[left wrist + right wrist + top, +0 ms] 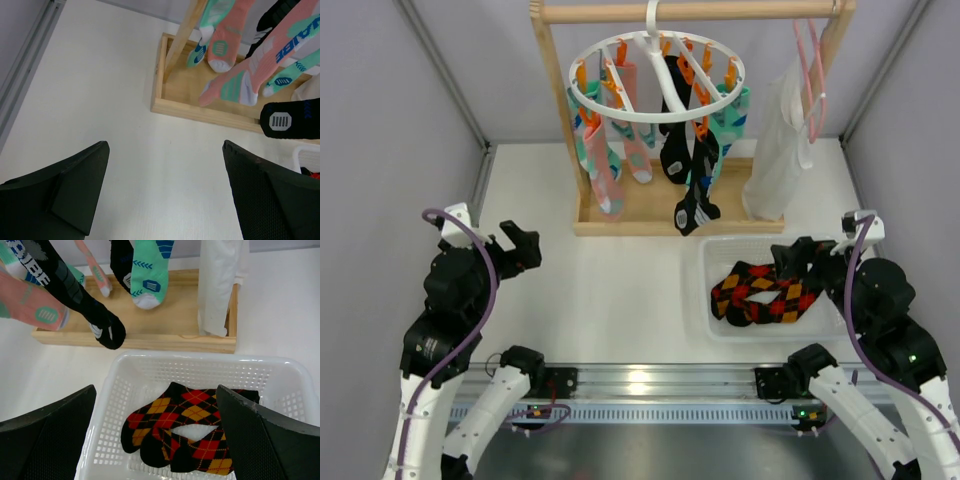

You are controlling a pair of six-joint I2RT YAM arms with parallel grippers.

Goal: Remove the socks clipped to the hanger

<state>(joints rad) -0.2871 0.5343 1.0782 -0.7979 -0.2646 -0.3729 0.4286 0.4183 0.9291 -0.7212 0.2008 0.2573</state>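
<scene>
Left gripper [165, 150] jaws wide apart over table [100, 85]. Pink, mint, black socks [235, 85] dangle above wooden base [195, 107], far-edge side.

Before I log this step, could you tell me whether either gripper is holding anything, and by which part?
Nothing is held. The left gripper is open over the table, the right gripper open over the basket; the socks hang from the hanger.

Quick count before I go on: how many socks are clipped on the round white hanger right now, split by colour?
Pink socks: 2
Teal patterned socks: 2
Black socks: 2
Total clipped: 6
</scene>
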